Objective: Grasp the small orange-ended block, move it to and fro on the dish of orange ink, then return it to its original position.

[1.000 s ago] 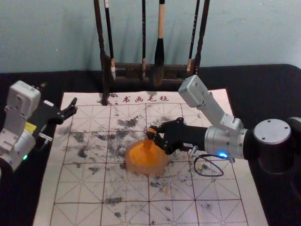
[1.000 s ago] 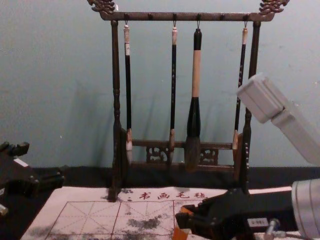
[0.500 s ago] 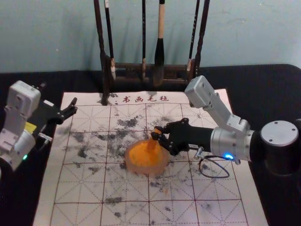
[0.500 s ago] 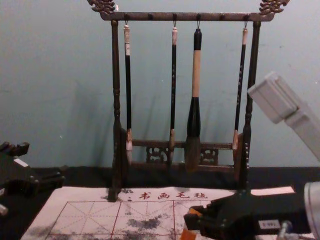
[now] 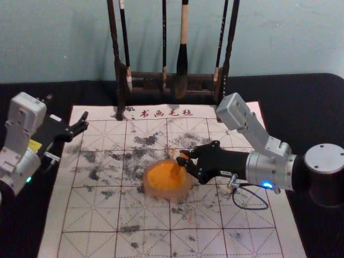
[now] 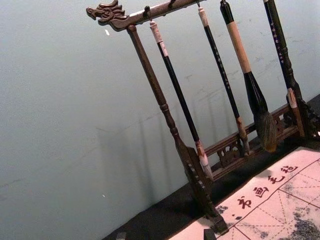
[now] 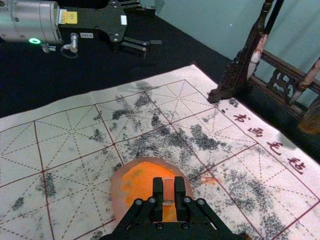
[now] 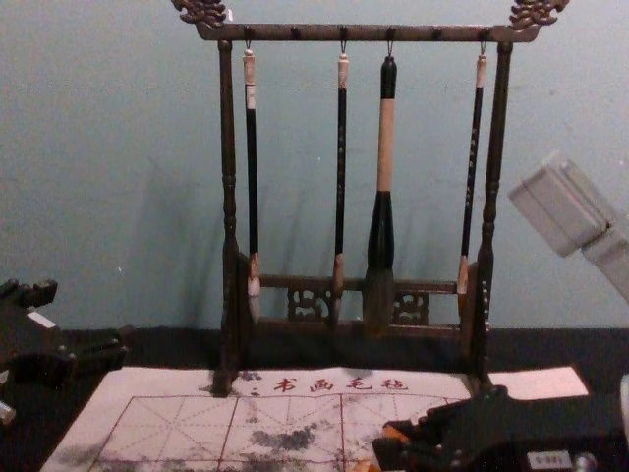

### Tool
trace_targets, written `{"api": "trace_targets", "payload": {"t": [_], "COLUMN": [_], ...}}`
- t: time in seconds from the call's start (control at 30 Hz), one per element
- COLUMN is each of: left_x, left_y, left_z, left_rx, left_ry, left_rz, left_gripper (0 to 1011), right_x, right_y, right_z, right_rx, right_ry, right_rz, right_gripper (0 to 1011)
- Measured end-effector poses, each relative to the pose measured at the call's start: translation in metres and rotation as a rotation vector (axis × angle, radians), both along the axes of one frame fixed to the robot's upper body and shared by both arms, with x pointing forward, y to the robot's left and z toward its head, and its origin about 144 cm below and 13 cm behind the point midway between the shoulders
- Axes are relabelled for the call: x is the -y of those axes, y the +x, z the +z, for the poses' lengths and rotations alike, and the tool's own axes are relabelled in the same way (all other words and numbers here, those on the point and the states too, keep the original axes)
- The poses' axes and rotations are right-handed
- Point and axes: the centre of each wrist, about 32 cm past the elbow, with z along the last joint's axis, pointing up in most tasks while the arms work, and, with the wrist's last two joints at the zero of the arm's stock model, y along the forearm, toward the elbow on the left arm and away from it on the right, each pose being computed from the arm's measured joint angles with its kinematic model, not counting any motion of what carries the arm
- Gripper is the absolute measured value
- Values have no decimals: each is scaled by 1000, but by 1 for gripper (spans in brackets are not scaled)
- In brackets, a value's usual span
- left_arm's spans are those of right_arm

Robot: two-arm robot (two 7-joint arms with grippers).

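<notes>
The right claw (image 5: 183,157) grasps the small orange-ended block (image 7: 168,189) over the round, pale-rimmed orange-ink dish (image 5: 152,191); the left claw (image 5: 84,121), spread, hangs leftward.

This is a calligraphy workspace, with hanging brushes (image 8: 385,147) and a smudged, gridded mat (image 5: 142,215).

A dark wooden rack (image 8: 413,33) with carved ends stood toward the far side of the black bench (image 5: 303,107), in front of a pale blue-green wall (image 5: 54,43). From it hung three slim brushes (image 8: 341,157) and a thick brush (image 8: 384,147) (its handle part black, part pale wood). Red characters (image 5: 166,113) ran along the far edge of a gridded, black-blotched mat (image 5: 258,215).
</notes>
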Motion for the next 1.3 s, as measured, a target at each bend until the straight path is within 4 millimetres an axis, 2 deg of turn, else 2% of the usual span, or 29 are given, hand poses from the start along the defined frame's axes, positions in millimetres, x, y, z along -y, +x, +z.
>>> {"api": "trace_targets", "payload": {"t": [0.8,1.3], "left_x": [0,0], "left_y": [0,0], "left_z": [0,0], "left_rx": [0,0], "left_ry": [0,0], "left_rz": [0,0], "left_gripper": [1001,1001], "right_x": [-3,-13], "right_y": [-8,-10], "right_z": [1,1], "right_rx": [-13,-20], "right_ry": [9,20], "right_rz": [33,55], "right_gripper": [138,138]}}
